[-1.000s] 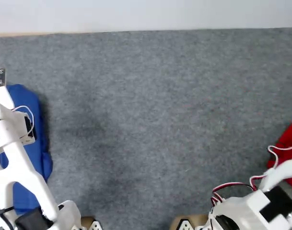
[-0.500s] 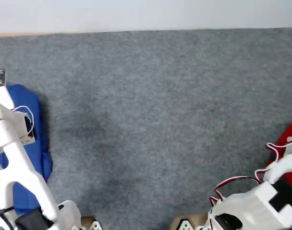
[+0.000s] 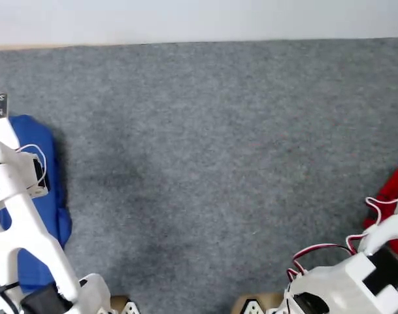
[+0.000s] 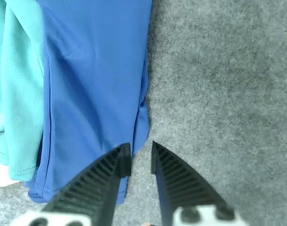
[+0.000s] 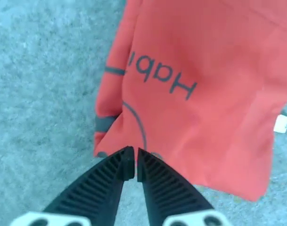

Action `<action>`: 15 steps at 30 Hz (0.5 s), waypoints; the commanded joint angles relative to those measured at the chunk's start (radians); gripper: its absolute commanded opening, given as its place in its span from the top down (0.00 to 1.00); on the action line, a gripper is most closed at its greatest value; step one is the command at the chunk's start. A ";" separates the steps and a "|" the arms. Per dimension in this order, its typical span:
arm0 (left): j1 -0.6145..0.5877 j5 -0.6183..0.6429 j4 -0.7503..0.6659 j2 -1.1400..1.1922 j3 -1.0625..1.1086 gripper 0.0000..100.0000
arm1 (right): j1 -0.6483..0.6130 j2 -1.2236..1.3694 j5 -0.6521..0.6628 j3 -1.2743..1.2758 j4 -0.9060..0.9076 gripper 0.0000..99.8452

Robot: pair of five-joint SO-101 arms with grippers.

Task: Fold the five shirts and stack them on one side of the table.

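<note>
Left gripper (image 4: 139,153): fingers slightly parted, over the edge of the blue shirt (image 4: 91,70), which lies on a turquoise shirt (image 4: 18,94) at the grey table's (image 3: 218,144) left side. Right gripper (image 5: 135,162): fingers together, hold unclear, over the red shirt's (image 5: 200,103) hem at the right edge.

Flat grey fuzzy bench (image 3: 205,131): folded blue cloth shirt (image 3: 55,216) at left edge, red cloth shirt (image 3: 391,183) w/ dark print at right edge.

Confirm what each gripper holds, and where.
Left gripper: nothing, above the blue fabric shirt. Right gripper: at the red printed shirt's edge, hold cannot be told.
</note>
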 commanded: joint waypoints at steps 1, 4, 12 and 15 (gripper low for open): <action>0.009 -0.006 0.011 -0.029 -0.004 0.91 | 0.019 0.019 -0.003 -0.008 -0.085 0.99; 0.009 -0.006 0.011 -0.029 -0.004 0.91 | 0.021 0.068 -0.003 -0.008 -0.140 0.99; 0.009 -0.006 0.009 -0.029 -0.004 0.91 | -0.062 0.259 -0.009 -0.008 -0.102 0.99; 0.009 -0.006 -0.002 -0.029 -0.004 0.91 | -0.110 0.254 -0.011 -0.008 -0.021 0.99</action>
